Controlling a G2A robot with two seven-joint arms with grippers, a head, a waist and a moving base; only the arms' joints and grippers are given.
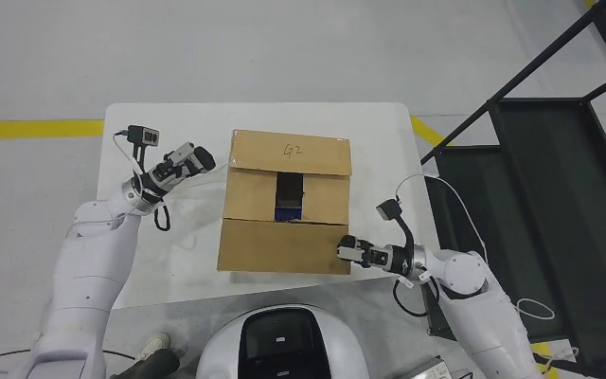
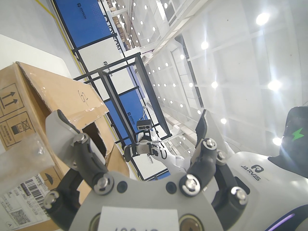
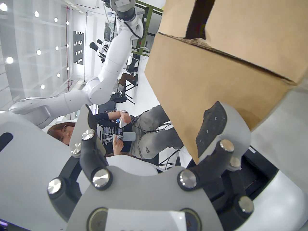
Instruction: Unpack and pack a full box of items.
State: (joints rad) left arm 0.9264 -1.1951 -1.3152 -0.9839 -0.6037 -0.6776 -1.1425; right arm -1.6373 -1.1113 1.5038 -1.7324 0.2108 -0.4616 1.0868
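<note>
The right jaws stand wide open at the near right corner of the cardboard box (image 1: 251,196), holding nothing. In the right wrist view the corner of the near flap (image 3: 192,80) reaches in between them, and one dark pad (image 3: 213,128) sits against or just beside the cardboard. I cannot tell whether it touches.

The box rests in the middle of the white tabletop (image 1: 180,270) with its opening facing up. Its long axis seems to run across the tabletop from the robot's left to its right, nearly square to the edges. The near flap is folded out toward the robot. Behind it, two inner flaps lie roughly flat over the opening with a gap between them, and something dark blue (image 1: 290,204) shows through that gap. What it is cannot be made out. The far flap (image 1: 290,152), with handwriting on it, is folded in over the far part of the box top.

Beyond the box's far left corner the left jaws are also spread wide and empty. They are near the box wall but apart from it, and a clear label pouch (image 2: 21,150) on that wall lies just beside one finger.

This looks like the opening stage of unpacking, since the near outer flap is back, the inner ones cover the contents and nothing is out yet. The next move probably calls for getting the inner flaps aside. The cardboard is thin, so the jaws would need to close on an edge squarely or slide a finger under it, without dragging the box across the tabletop.
</note>
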